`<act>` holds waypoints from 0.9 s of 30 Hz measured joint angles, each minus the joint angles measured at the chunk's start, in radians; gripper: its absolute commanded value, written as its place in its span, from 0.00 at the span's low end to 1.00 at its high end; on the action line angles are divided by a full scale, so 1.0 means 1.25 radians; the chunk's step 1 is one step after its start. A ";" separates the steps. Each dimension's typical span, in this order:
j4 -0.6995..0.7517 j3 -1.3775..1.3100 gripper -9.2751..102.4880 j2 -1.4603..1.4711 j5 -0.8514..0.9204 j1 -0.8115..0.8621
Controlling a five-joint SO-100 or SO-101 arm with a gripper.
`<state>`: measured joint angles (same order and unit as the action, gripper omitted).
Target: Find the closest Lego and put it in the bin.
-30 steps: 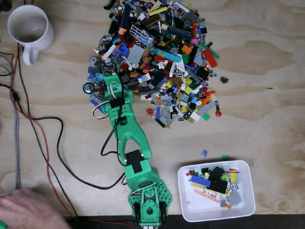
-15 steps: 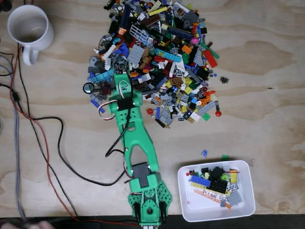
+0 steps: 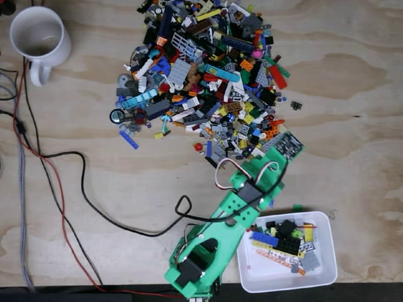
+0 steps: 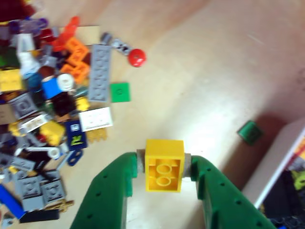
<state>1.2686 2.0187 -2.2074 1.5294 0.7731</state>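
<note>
In the wrist view my green gripper (image 4: 163, 166) is shut on a yellow two-stud Lego brick (image 4: 164, 164), held clear above bare wood. The white bin (image 4: 279, 162) shows at that view's right edge, its rim close to the right finger. In the fixed view the green arm (image 3: 236, 211) reaches up and to the right from the bottom edge, its wrist at the lower right edge of the Lego pile (image 3: 208, 75), just above the bin (image 3: 252, 270). The bin holds several bricks. The held brick is hidden under the wrist in the fixed view.
A white mug (image 3: 38, 38) stands at the top left of the fixed view. Black and red cables (image 3: 75, 195) run down the left side. A small green tile (image 4: 250, 132) lies on the wood beside the bin, and a red round piece (image 4: 137, 57) lies near the pile.
The arm swung from the pile's left edge across to the lower right, ending beside the bin. A person's hand at the bottom left corner has left the view.
</note>
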 measured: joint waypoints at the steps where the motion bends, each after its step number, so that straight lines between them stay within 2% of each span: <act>1: 0.000 0.017 0.16 -0.011 0.015 0.050; 8: -0.066 0.128 0.17 -0.055 0.125 0.363; 11: -0.126 0.183 0.20 -0.056 0.164 0.487; 14: -0.180 0.221 0.28 -0.056 0.184 0.547; 16: -0.209 0.231 0.33 -0.060 0.185 0.561; 20: -0.247 0.231 0.36 -0.061 0.140 0.544; 24: -0.245 0.194 0.34 -0.063 0.070 0.470; 27: -0.233 0.145 0.33 -0.086 0.016 0.325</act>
<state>0.9771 2.1997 -2.3148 1.5493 1.1796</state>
